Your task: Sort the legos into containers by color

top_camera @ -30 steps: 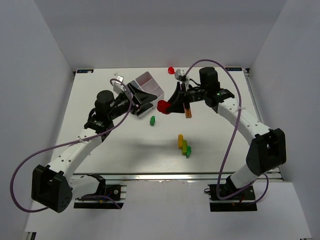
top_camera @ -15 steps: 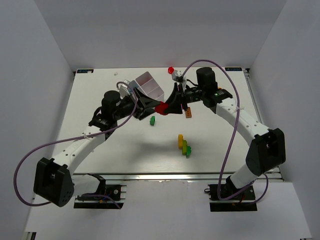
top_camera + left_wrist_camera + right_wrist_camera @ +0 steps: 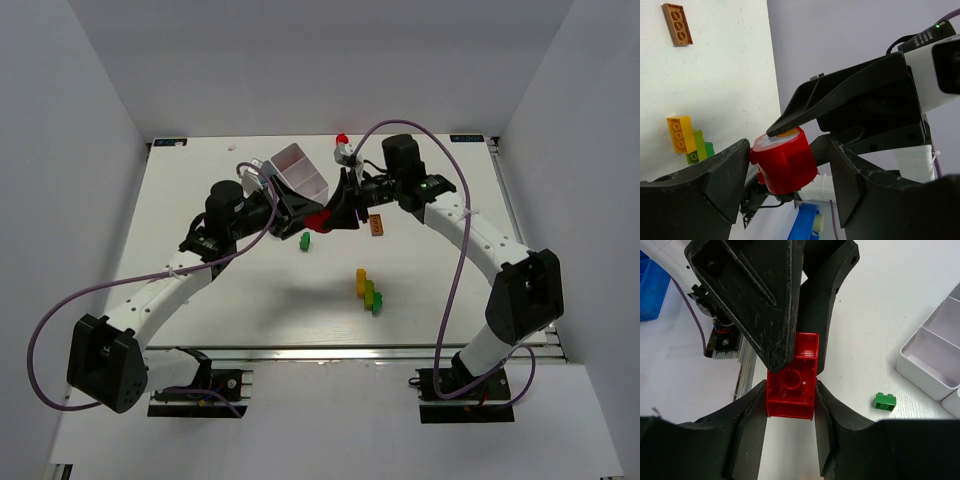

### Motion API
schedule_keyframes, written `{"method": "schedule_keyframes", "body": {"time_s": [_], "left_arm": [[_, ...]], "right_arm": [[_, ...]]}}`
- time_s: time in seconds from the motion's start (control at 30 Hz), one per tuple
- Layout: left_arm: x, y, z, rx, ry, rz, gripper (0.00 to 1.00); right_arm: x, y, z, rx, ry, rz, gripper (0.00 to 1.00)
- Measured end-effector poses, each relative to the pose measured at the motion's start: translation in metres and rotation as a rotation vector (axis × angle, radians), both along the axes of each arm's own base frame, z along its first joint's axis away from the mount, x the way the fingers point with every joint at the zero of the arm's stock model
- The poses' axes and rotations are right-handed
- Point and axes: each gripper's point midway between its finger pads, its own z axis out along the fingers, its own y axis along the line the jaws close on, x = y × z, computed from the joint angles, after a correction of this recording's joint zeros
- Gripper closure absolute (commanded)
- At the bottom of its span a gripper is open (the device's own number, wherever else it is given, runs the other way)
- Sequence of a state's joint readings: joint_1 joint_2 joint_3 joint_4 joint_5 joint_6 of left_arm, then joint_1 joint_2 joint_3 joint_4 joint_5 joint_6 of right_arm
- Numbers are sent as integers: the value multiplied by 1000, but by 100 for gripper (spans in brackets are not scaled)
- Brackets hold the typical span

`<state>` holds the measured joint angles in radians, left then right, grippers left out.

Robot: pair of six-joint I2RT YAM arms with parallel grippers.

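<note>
My right gripper (image 3: 331, 214) (image 3: 790, 390) is shut on a red lego (image 3: 317, 220) (image 3: 791, 382) and holds it in the air, just in front of the white three-compartment tray (image 3: 297, 170) (image 3: 935, 365). My left gripper (image 3: 299, 214) (image 3: 788, 150) is open, with a finger (image 3: 725, 175) on each side of the same red lego (image 3: 785, 162) and a gap on the right side. On the table lie a green lego (image 3: 304, 240) (image 3: 885, 401), a brown-orange plate lego (image 3: 377, 226) (image 3: 677, 22) and a yellow and green stack (image 3: 368, 290) (image 3: 687, 140).
A small red piece (image 3: 342, 138) lies at the table's far edge behind the right arm. Purple cables loop from both arms. White walls close in the table on the left, back and right.
Both grippers have come together in front of the tray. The right one brought the red lego left, and the left one moved right until its open fingers stood around it.
</note>
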<state>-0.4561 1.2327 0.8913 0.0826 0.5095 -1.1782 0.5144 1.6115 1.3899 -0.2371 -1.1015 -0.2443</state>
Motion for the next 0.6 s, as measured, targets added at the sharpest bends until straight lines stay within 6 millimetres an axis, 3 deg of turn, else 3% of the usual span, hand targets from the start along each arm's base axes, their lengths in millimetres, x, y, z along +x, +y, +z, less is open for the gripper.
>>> {"method": "schedule_keyframes", "body": {"time_s": [0.37,0.47,0.6], "left_arm": [[0,-1,-1,-1,6,0,45],[1,-1,-2,-2,12,1,60],[1,-1,-1,-12,14,3,71]], "right_arm": [[2,2,2,-2,-15,9,99],[2,2,2,-3,-13,9,93],[2,2,2,-2,-8,7,82]]}}
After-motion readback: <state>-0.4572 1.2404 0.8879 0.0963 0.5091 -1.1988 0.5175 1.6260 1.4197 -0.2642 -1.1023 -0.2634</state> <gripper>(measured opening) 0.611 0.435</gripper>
